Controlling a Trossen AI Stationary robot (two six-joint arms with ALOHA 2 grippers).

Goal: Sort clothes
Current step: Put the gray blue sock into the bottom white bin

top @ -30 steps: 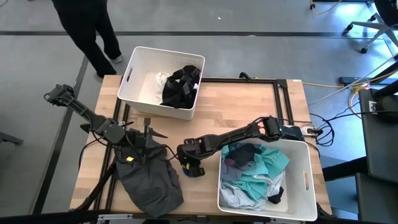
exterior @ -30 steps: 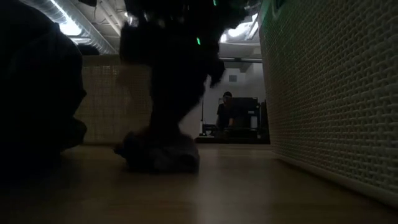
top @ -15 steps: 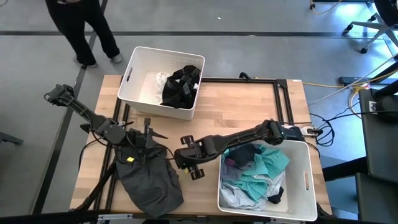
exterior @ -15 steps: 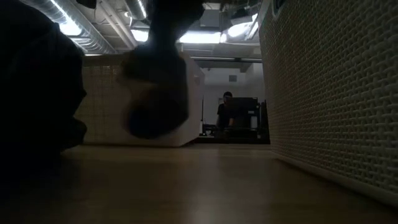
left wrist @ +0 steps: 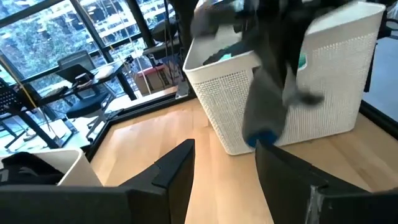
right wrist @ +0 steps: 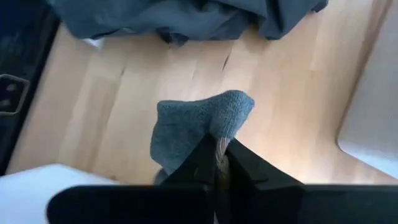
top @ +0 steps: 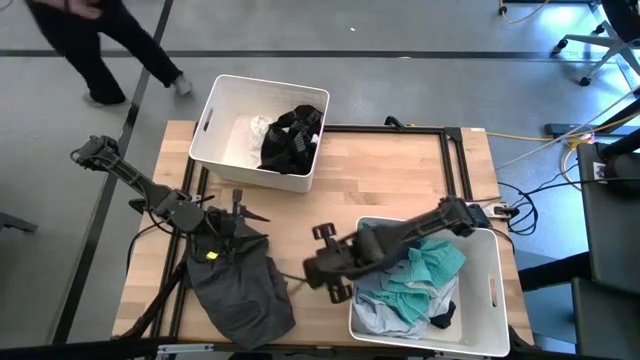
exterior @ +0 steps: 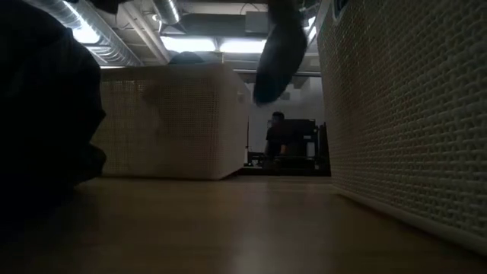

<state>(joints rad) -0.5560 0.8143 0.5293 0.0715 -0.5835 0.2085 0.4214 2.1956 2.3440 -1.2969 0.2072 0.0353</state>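
Right gripper (right wrist: 219, 163) is pinched tight on a small grey-blue sock (right wrist: 198, 129), the fabric bunched up just above the fingertips, and the sock is clear of the wooden table (top: 380, 175). From above, that gripper (top: 322, 270) sits just off the left side of the front white bin (top: 497, 290), with the right arm (top: 420, 225) stretched across the bin's edge. In the low view the sock (exterior: 280, 52) hangs dark in the air, up beside the bin's mesh wall (exterior: 403, 114).

Inside that front bin there's a heap of clothes, teal (top: 425, 275), pale grey-blue (top: 380, 315) and a dark piece (top: 395, 248).

Over on the left, the left gripper (top: 232, 222) stands with its fingers (left wrist: 177, 165) spread apart, holding nothing, right at the top edge of a dark grey garment (top: 240, 290) lying on the table's front left.

At the back, a second white bin (top: 215, 130) holds black clothing (top: 292, 138) and something white (top: 258, 128).

A person (top: 90, 45) is on the floor beyond the table's far left corner.
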